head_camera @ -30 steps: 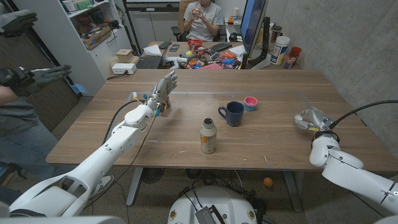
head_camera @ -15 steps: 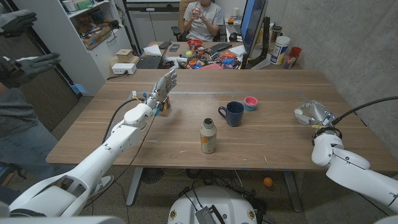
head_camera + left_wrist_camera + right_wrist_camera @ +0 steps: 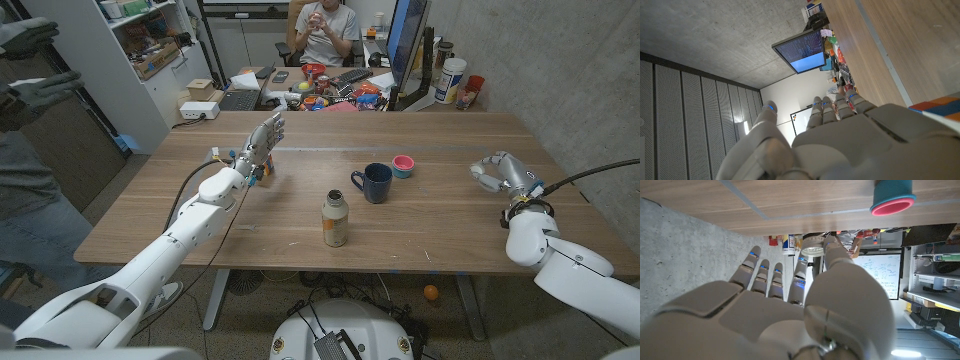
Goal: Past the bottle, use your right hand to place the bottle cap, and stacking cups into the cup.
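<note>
An open tan bottle (image 3: 335, 220) stands near the table's front middle. Behind it is a dark blue cup (image 3: 376, 182) with its handle to the left, and a teal stacking cup with a pink rim (image 3: 403, 165) just to its right, which also shows in the right wrist view (image 3: 892, 195). My right hand (image 3: 500, 172) hovers over the table's right side, well right of the cups, fingers curled. In its wrist view my right hand (image 3: 790, 315) pinches a small pale round bottle cap (image 3: 812, 245) between thumb and a finger. My left hand (image 3: 262, 145) is raised at the back left, fingers straight, holding nothing.
A small orange and blue block (image 3: 261, 171) lies beside my left wrist, and it shows in the left wrist view (image 3: 940, 107). A person sits behind the table (image 3: 325, 30) at a cluttered desk. Another person's gloved hands (image 3: 40, 85) show at the left edge.
My right hand has lifted and moved away from the table's front edge toward the back. The gloved hands at the left edge shifted. My left arm has not moved.
</note>
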`<control>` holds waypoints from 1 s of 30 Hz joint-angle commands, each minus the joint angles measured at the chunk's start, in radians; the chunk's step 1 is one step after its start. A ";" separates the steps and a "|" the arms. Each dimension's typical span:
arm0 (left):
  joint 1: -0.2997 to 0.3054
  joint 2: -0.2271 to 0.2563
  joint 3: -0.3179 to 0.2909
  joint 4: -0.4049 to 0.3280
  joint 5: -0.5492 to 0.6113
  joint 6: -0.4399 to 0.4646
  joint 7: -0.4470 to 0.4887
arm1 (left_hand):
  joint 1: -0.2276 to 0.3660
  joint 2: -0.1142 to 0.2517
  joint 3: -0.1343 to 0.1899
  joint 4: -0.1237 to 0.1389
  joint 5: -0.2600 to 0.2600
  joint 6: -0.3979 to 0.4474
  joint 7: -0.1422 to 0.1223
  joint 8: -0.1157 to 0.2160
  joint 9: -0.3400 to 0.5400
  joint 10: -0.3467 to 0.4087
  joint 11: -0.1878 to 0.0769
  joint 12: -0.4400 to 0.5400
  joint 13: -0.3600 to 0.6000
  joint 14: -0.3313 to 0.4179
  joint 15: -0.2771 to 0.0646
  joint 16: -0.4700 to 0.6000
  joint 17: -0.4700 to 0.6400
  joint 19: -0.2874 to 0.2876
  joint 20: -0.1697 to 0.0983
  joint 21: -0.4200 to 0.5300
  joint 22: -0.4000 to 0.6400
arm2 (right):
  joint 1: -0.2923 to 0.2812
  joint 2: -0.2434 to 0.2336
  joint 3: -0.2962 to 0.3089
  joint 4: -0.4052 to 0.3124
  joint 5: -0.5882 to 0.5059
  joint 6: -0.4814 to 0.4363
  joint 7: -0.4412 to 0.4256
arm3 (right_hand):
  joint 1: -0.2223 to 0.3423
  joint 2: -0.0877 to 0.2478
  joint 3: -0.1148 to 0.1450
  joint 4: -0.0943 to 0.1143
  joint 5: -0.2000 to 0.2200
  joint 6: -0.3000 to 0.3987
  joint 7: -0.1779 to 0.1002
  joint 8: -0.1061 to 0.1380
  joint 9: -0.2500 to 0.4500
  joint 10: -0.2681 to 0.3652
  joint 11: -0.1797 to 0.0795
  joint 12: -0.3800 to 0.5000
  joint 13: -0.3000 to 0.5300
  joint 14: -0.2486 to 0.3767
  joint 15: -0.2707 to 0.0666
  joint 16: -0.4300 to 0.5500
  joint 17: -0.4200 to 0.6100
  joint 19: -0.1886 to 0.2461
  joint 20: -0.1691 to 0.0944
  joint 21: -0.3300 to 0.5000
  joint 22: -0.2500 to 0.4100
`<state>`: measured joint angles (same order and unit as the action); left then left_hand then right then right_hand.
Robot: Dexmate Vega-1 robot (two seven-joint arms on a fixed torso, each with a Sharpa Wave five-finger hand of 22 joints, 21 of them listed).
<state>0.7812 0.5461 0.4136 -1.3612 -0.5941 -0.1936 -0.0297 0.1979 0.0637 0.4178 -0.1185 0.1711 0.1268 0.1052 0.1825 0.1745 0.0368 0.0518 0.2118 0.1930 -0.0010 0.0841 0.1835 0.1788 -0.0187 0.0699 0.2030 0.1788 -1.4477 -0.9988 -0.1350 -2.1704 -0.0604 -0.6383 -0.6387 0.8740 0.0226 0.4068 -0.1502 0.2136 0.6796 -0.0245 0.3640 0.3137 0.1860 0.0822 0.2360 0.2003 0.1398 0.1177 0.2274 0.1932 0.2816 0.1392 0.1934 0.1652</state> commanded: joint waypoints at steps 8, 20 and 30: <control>0.014 0.002 -0.007 0.001 -0.011 -0.014 -0.011 | 0.000 0.008 0.002 -0.005 0.006 0.004 0.001 0.005 0.005 0.001 0.004 -0.001 0.005 0.005 0.005 0.005 0.004 -0.001 0.006 -0.002 0.004 | -0.044 -0.001 0.044 -0.086 -0.091 0.171 0.078 | 0.008 0.012 0.003 -0.001 -0.008 0.024 -0.017 0.010 0.010 0.013 -0.004 -0.001 0.002 0.009 0.000 -0.002 0.001 0.007 0.005 0.002 0.006; 0.015 0.012 -0.015 -0.008 -0.001 -0.027 -0.003 | 0.000 0.008 0.001 -0.006 0.005 0.003 0.001 0.005 0.005 -0.001 0.005 -0.002 0.005 0.005 0.005 0.005 0.004 -0.001 0.007 -0.002 0.004 | -0.013 0.030 0.025 -0.084 -0.146 0.267 0.131 | 0.010 0.013 0.000 -0.002 -0.013 0.025 -0.017 0.012 0.018 0.014 -0.005 -0.005 0.002 0.006 0.004 -0.007 0.001 0.007 0.001 0.001 0.006; 0.014 0.012 -0.015 -0.004 -0.002 -0.030 -0.007 | 0.000 0.008 0.001 -0.006 0.005 0.003 0.001 0.005 0.005 -0.001 0.007 -0.002 0.005 0.005 0.005 0.005 0.004 -0.002 0.007 -0.002 0.004 | 0.048 0.043 -0.029 -0.060 -0.177 0.333 0.191 | 0.019 0.018 0.001 -0.004 -0.017 0.044 -0.018 0.022 0.026 0.030 -0.007 -0.003 0.003 0.014 0.001 -0.006 0.001 0.009 -0.002 0.001 0.006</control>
<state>0.7955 0.5554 0.4010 -1.3657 -0.5994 -0.2180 -0.0373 0.1979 0.0636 0.4178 -0.1185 0.1711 0.1268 0.1052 0.1825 0.1745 0.0368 0.0518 0.2118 0.1930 -0.0009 0.0842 0.1835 0.1788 -0.0187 0.0699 0.2030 0.1788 -1.4482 -0.9707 -0.1211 -2.2473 -0.2035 -0.3754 -0.5028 0.8785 0.0283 0.4053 -0.1516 0.2025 0.6846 -0.0194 0.3734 0.3328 0.2038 0.0787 0.2360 0.2003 0.1434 0.1216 0.2196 0.1931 0.2851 0.1429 0.1934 0.1652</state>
